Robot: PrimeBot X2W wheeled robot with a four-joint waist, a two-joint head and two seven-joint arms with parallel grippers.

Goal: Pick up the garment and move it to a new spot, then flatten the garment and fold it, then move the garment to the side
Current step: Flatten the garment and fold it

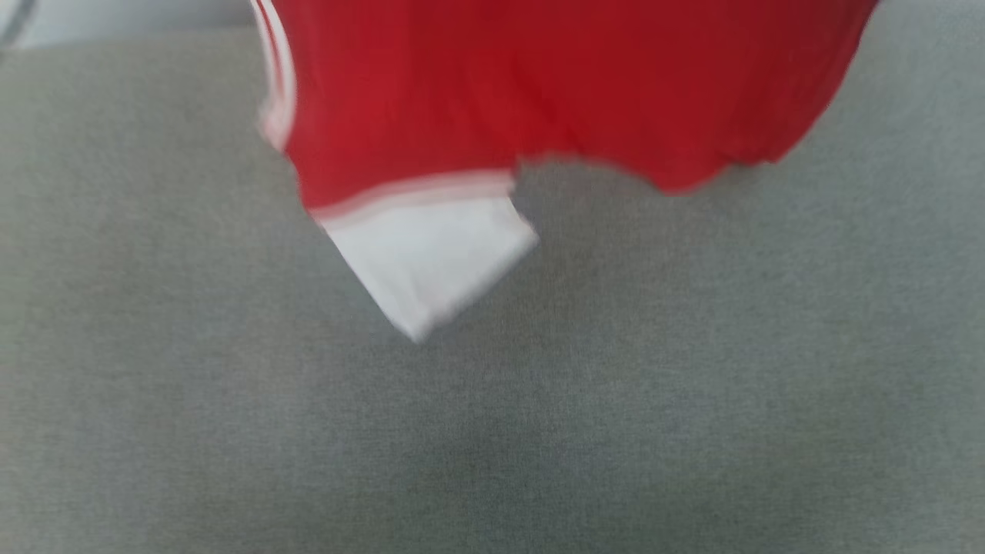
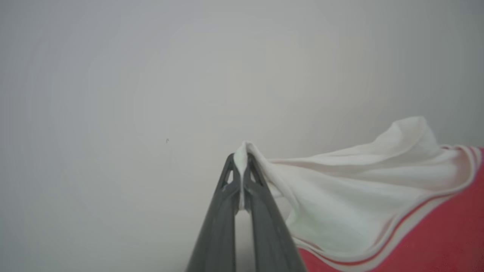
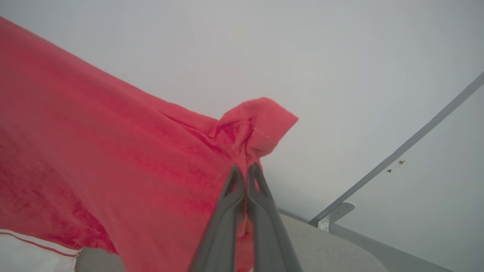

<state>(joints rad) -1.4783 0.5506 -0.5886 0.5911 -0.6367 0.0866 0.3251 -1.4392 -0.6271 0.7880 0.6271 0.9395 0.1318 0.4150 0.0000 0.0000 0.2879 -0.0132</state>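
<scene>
**Over the flat grey woven-cloth surface (image 1: 492, 462), two small pinches carry everything**

Nearest the robot, that grey surface stretches under the hanging cloth. Further out, one white short sleeve (image 1: 431, 269) with striped trim dangles lowest, its tip low over the surface. The head view is blurred, so I cannot tell whether it touches. Behind and above it spreads the bright red soft-fabric T-shirt (image 1: 554, 85), held up off the surface across the far part of the scene, its lower hem uneven.

The left gripper (image 2: 241, 166) has its two dark fingers pressed together on a thin fold at the edge of white sleeve cloth. The right gripper (image 3: 246, 170) is likewise squeezed together on a bunched red corner near a stitched hem. Beyond both stands a plain pale wall (image 2: 151, 75), with a grey metal strip (image 3: 397, 155) slanting across it.

As I judge the risks, each hold takes only a little cloth. A quick swing or a harder pull apart could drag an edge out and drop one side. The left hold looks the thinner of the two. If the shirt goes down with the loose sleeve trailing, that sleeve may tuck under the body and leave a crease that hampers flattening. Uneven lowering could also skew the shirt on the surface.
</scene>
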